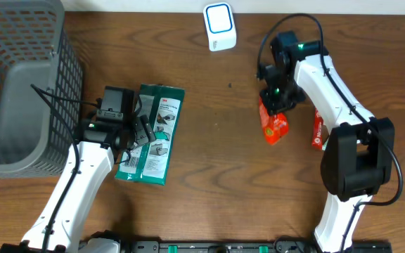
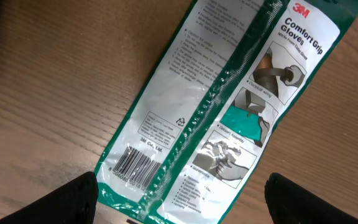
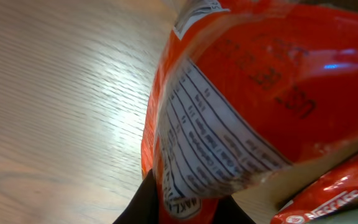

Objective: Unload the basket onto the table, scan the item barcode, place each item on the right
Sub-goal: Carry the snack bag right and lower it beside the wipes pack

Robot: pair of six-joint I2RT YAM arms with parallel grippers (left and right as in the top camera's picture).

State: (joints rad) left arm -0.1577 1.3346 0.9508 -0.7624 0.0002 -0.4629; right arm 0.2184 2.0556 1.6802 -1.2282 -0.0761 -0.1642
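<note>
The right hand [image 1: 276, 111], right of centre in the overhead view, is closed nearly all the way on a red packet [image 1: 275, 126], gripping its upper end so that the rest hangs out below the fingers. In the right wrist view the packet fills most of the frame, with a white panel of small print facing the camera; the print is too blurred to tell whether a barcode is among it. A second red packet [image 1: 318, 133] lies on the counter [image 1: 216, 176] just to the right of the held one, apart from it.

The left hand [image 1: 140, 131], left of centre, has its fingers spread wide and holds nothing. It hangs over a green and white glove pack [image 1: 157, 151] that lies flat on the counter. In the left wrist view the 2 dark fingertips [image 2: 73, 199] sit in the bottom corners, and the pack's barcode [image 2: 134, 167] shows face up at lower left.

A white scanner [image 1: 220, 27] with a blue outline stands at top centre, well apart from both hands. A grey mesh basket [image 1: 20, 70] fills the upper left corner.
</note>
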